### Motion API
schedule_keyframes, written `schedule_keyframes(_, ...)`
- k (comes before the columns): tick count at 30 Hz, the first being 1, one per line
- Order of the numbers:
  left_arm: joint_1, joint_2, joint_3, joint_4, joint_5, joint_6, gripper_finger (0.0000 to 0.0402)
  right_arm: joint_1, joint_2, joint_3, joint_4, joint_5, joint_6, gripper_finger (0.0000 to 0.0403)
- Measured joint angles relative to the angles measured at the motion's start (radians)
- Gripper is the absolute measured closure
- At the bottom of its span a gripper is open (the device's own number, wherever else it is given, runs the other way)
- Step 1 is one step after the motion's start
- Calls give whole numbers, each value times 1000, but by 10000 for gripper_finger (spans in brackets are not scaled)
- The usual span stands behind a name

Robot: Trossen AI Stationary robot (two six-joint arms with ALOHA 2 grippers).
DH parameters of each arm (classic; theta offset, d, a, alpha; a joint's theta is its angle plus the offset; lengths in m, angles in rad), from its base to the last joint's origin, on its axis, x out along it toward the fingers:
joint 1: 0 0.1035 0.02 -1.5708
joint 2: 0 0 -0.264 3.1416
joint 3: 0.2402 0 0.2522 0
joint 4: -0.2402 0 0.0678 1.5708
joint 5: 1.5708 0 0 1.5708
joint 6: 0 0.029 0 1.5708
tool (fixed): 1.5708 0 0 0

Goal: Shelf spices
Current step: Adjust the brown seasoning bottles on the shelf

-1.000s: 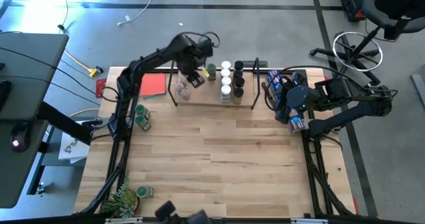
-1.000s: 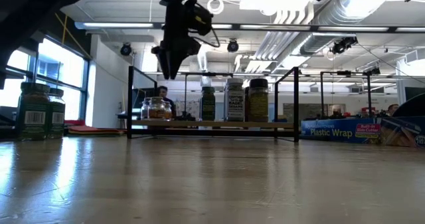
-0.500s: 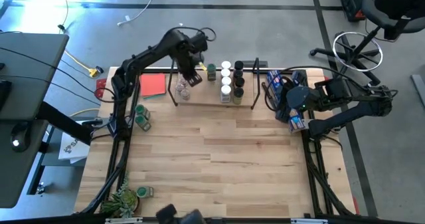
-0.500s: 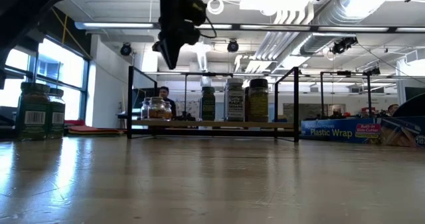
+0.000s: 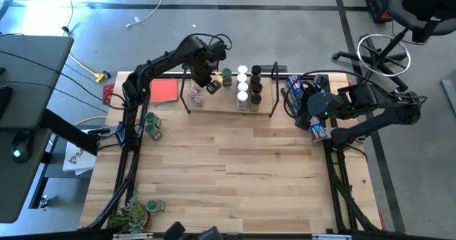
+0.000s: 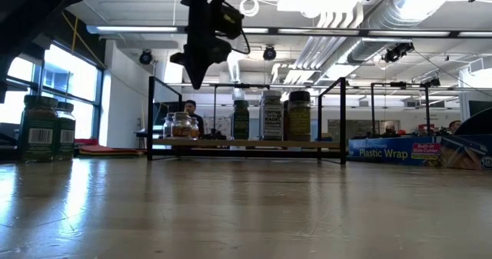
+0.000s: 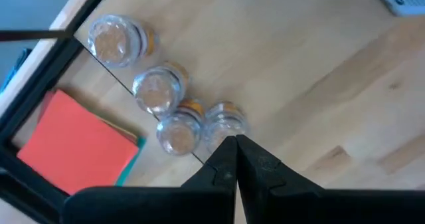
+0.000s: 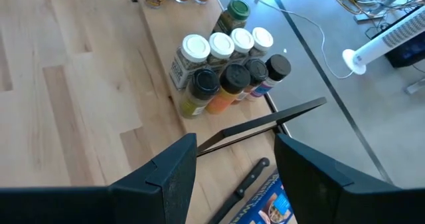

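left gripper (image 5: 204,75) clenched, apparently empty, above shelf (image 5: 214,103) left end | right gripper (image 8: 234,159) released, right of shelf | jars (image 7: 161,90) on shelf | risk: descending knocks clear jars over

Probably an open-plan lab or workshop: exposed ceiling ducts (image 6: 338,28), concrete floor (image 5: 285,33), office chair (image 5: 413,12), distant desks.
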Motion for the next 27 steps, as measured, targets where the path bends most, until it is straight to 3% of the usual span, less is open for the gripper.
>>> schedule_keyframes(2,-2,0,-15,2,-10,40,401,0,0,0,0,-1,0,206)
schedule_keyframes(10,-89,-8,-102,1,-92,440,401,0,0,0,0,-1,-25,206)
schedule_keyframes(16,-124,-10,-153,0,-250,725,401,0,-5,0,0,-1,-26,206)
schedule_keyframes(27,-78,-12,-216,0,-278,871,401,0,-27,0,-1,1,-11,206)
